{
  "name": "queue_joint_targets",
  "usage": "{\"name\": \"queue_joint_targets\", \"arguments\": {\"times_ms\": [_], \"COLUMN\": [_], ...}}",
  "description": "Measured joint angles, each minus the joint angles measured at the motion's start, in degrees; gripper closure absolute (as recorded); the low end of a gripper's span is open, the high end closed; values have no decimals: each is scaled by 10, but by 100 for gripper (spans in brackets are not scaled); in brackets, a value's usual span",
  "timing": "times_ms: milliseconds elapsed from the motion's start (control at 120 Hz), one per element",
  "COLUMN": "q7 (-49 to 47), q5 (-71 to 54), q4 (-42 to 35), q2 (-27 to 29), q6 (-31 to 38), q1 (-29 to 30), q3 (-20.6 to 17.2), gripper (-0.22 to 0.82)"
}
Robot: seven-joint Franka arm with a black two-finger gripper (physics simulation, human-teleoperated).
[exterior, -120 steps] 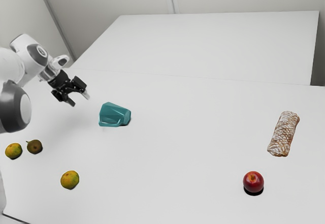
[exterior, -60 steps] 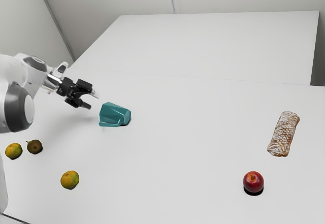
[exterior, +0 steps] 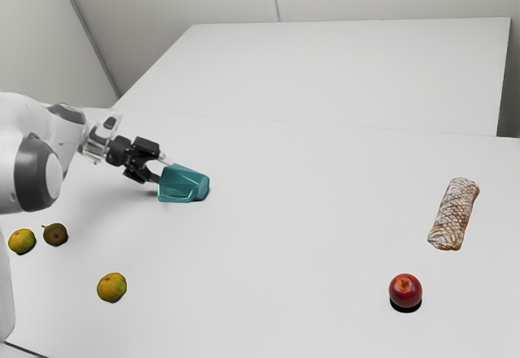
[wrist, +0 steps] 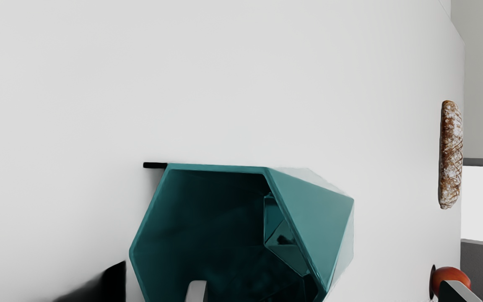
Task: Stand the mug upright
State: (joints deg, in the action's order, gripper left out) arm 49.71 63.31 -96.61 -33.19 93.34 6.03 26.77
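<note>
Reaching in from the exterior view's left, with the gripper [exterior: 162, 170] right at the open end of the mug [exterior: 184, 181]. Keeping the 2 fingers well apart. In the wrist view, seeing 1 fingertip [wrist: 196, 291] overlap the dark mouth and 1 outside it, with part of the rim between them. Hard to tell whether either touches the mug, or how deep either reaches.

As for the mug: tipped on its side on the table [exterior: 284, 252], mouth toward the gripper, base toward the exterior view's right, well in from the table's far edge. Plenty of room past the base: a broad span of white tabletop before reaching the bread [exterior: 454, 214] and the apple [exterior: 405, 291]. In the wrist view, seeing the bread close to the table's edge line, and 1 fingertip partly across the apple.

On the exterior camera's side of the mug, with a good gap between: 1 tangerine [exterior: 112, 287]. Farther toward the exterior view's left: 1 more tangerine [exterior: 22, 241], just beside a brown fruit [exterior: 55, 234].
</note>
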Motion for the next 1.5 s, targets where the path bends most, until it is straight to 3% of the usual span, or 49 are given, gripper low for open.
{"name": "queue_joint_targets", "arguments": {"times_ms": [333,783,1133,1333,1500], "q7": [21,38,44,47,48], "q5": [16,31,37,28,-34], "q4": [0,-6,-11,-11,-16], "q2": [-11,-12,-10,26,91], "q6": [1,3,2,4,32], "q1": [-4,-6,-7,-20,-65], "q3": [-10,-15,-15,-15,-15], "gripper": [3,47,67,75,77]}}
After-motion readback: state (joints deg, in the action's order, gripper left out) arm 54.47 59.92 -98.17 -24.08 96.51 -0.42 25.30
